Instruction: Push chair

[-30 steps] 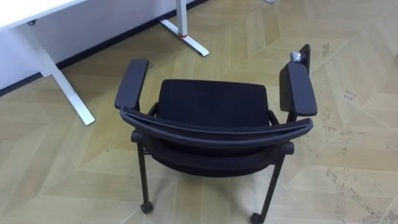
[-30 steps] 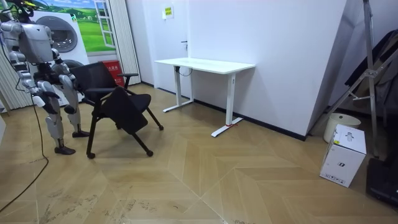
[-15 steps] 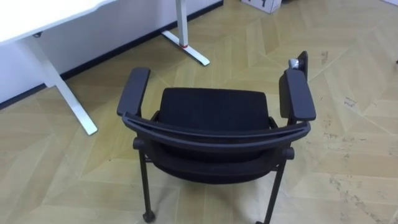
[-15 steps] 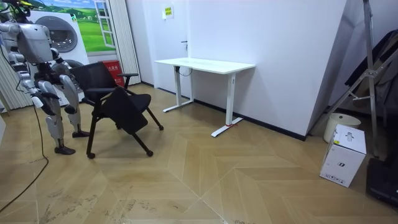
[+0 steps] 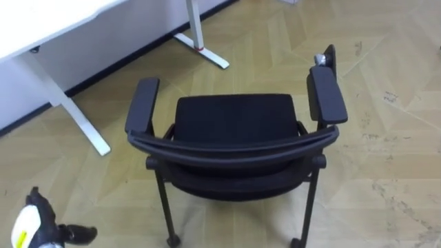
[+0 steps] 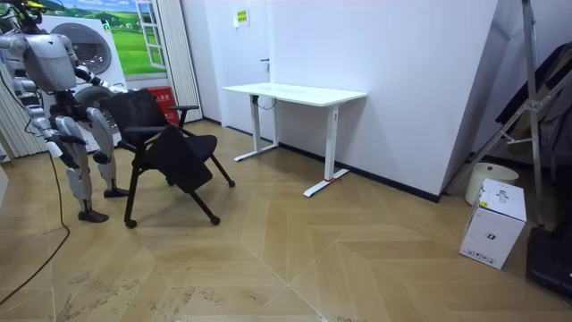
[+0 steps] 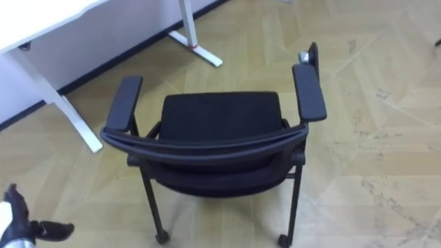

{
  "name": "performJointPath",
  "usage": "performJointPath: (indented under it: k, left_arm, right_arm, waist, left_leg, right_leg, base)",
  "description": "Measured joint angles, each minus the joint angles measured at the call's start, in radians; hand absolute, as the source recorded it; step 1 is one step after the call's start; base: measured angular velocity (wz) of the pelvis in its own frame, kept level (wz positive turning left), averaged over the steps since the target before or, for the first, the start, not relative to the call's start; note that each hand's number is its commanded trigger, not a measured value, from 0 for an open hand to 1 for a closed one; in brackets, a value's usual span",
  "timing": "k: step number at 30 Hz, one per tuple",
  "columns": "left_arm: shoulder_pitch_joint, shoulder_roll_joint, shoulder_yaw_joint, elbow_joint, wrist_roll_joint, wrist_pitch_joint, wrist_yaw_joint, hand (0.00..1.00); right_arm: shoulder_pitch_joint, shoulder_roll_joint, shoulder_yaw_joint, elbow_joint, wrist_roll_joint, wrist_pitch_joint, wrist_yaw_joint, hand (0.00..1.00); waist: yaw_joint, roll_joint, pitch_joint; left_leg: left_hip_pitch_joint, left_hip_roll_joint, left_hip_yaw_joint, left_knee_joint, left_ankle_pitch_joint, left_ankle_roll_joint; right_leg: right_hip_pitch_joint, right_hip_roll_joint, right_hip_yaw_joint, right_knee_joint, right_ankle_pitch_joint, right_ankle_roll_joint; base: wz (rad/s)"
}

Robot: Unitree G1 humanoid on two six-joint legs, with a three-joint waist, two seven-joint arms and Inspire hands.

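Wood floor [image 5: 386, 165] with a zigzag pattern lies under everything. A white desk [image 5: 41, 24] stands by the white wall, at the top left of the eye views.

The black chair [image 5: 234, 127] stands on the floor right in front of the robot. It is near the desk but does not touch it. Its seat faces the desk and its curved back is turned to the robot. It has a black arm rest on each side. The two legs nearest the robot have small wheels.

The robot's left hand [image 5: 38, 224] shows at the bottom left, lower than the chair's back and off to its left. It does not touch the chair. Its fingers and thumb are spread apart and hold nothing.

In the room view the robot stands on both feet at the room view's left, just behind the chair. A washing machine [image 6: 89, 40] is behind it. Its right hand [image 6: 73, 141] is low by its side, and it is too small there to tell how it is held. A white box [image 6: 496, 224] sits on the floor far off at the room view's right.
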Motion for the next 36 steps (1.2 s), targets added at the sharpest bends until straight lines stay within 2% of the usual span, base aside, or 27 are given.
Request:
performJointPath:
  k: [4,7,12,17,24,28,34,36]
  left_arm:
    - [-0.001,0.002,-0.028,-0.194,0.11,0.017,0.006,0.0]
    - [-0.003,0.001,-0.061,-0.284,0.186,0.027,0.015,0.0]
    - [-0.003,0.001,-0.117,-0.372,0.291,0.039,0.016,0.0]
    - [-0.003,0.001,-0.196,-0.416,0.371,0.056,0.022,0.0]
    - [0.004,0.001,-0.3,-0.496,0.501,0.081,0.016,0.0]
    - [0.004,0.001,-0.328,-0.498,0.565,0.088,-0.002,0.0]
    - [0.005,0.001,-0.393,-0.542,0.656,0.127,-0.049,0.0]
    - [0.008,0.001,-0.395,-0.554,0.672,0.132,-0.062,0.0]
  right_arm:
    - [-0.004,-0.001,0.0,0.002,0.005,0.002,0.006,0.0]
    - [-0.007,0.001,0.003,0.004,0.007,0.002,0.006,0.0]
    - [-0.016,0.001,0.003,0.029,0.049,0.002,0.007,0.0]
    - [-0.016,-0.003,0.034,0.036,0.098,0.012,0.006,0.0]
    - [-0.033,-0.005,0.047,0.046,0.101,0.015,0.034,0.0]
    - [-0.039,-0.004,0.051,0.053,0.102,0.013,0.039,0.0]
    - [-0.054,-0.003,0.062,0.074,0.109,0.013,0.047,0.0]
    - [-0.054,-0.003,0.064,0.075,0.11,0.011,0.047,0.0]
  waist:
    - [-0.004,-0.005,0.0026]
    - [-0.018,-0.007,0.0033]
    - [-0.032,-0.01,0.0045]
    - [-0.034,-0.014,0.0072]
    - [-0.059,-0.029,0.0081]
    - [-0.061,-0.031,0.0095]
    - [-0.062,-0.038,0.007]
    - [-0.061,-0.037,0.007]
  left_leg:
    - [-0.001,-0.002,-0.002,0.0,0.0,0.0]
    - [-0.001,-0.002,-0.002,0.002,0.0,0.0]
    - [0.0,-0.002,-0.001,0.002,0.0,0.0]
    - [0.001,-0.003,0.0,-0.003,0.0,0.0]
    - [-0.005,-0.004,0.0,-0.005,0.0,0.0]
    - [-0.011,-0.005,-0.001,-0.004,0.0,0.001]
    - [-0.043,-0.007,-0.001,0.009,0.0,0.001]
    - [-0.046,-0.009,-0.001,0.01,0.0,0.001]
  right_leg:
    - [0.002,0.0,0.009,-0.001,-0.002,0.003]
    - [0.003,0.0,0.008,-0.001,-0.002,0.002]
    - [0.001,0.0,0.012,0.0,-0.002,0.002]
    - [-0.001,0.0,0.015,-0.001,-0.002,0.002]
    - [-0.005,-0.001,0.016,-0.002,-0.002,0.003]
    - [-0.012,-0.001,0.022,-0.002,-0.002,0.003]
    - [-0.038,-0.001,0.032,-0.003,0.002,0.003]
    - [-0.04,-0.001,0.038,-0.003,0.002,0.004]
  base:
    - [0.0]
    - [0.0]
    - [-0.01]
    - [0.0]
    - [0.0]
    - [0.0]
    - [0.01]
    - [0.02]
